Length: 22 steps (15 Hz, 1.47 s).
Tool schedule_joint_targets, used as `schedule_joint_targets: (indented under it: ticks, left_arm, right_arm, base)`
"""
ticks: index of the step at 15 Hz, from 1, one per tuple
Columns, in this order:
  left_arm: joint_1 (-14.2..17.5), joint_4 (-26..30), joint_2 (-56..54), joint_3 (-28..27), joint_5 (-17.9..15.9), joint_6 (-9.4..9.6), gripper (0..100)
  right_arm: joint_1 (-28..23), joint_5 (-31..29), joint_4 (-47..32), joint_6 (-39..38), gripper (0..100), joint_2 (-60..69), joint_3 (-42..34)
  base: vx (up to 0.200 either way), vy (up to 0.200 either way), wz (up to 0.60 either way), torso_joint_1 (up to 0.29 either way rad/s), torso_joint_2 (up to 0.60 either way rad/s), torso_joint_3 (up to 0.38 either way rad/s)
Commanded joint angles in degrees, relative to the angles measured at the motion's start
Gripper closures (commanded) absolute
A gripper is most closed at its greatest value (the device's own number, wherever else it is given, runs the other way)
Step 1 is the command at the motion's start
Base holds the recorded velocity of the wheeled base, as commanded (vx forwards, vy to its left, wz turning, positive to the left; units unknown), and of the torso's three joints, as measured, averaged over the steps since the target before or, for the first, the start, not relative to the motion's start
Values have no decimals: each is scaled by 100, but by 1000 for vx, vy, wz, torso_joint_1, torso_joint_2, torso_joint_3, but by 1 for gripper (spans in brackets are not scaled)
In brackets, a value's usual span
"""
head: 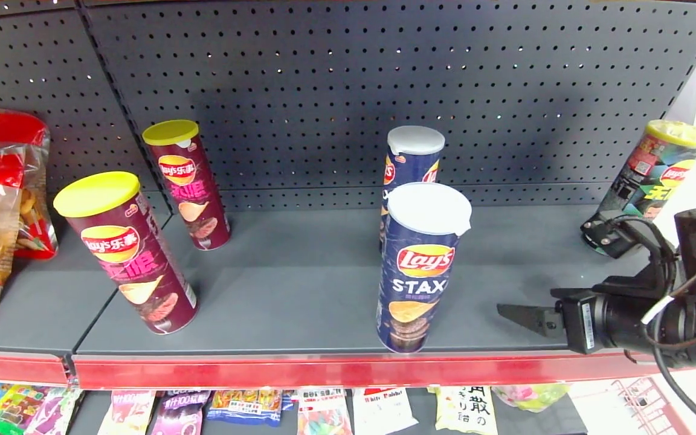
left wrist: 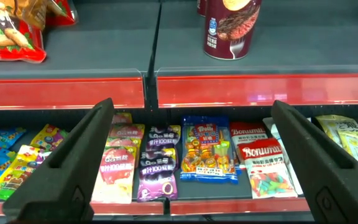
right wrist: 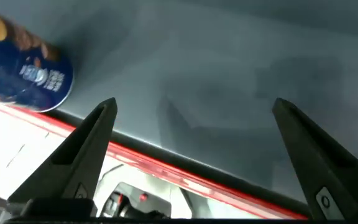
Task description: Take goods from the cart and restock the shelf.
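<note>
The right gripper (right wrist: 191, 107) is tilted downward over the front edge of the shelf (head: 299, 290), its jaws wide apart and empty. It is near the front blue can (head: 417, 272), on that can's right side. The left wrist view shows the left gripper (left wrist: 192, 104), also spread wide and empty, facing the candy bags (left wrist: 209, 149) on the lower shelf (left wrist: 241, 204). A maroon can (head: 124, 254) stands near the front left.
</note>
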<state>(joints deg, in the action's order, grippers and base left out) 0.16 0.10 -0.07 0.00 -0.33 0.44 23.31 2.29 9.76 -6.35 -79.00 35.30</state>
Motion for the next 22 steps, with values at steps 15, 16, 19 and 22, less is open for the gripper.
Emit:
schedule_joint_targets:
  ticks: [15, 16, 19, 22]
  left_arm:
    - [2, -1, 7, 0, -2, 0, 0]
    - [2, -1, 7, 0, -2, 0, 0]
    - [2, -1, 7, 0, -2, 0, 0]
    - [2, -1, 7, 0, -2, 0, 0]
  right_arm:
    - [754, 175, 298, 152, 0, -582, 73]
    - [772, 175, 307, 161, 0, -582, 91]
    - [851, 158, 307, 161, 0, -687, 187]
    - [947, -62, 307, 161, 0, -828, 266]
  base:
    - [0, 0, 0, 0, 0, 0]
    - [0, 0, 0, 0, 0, 0]
    - [0, 0, 0, 0, 0, 0]
    - [0, 0, 0, 0, 0, 0]
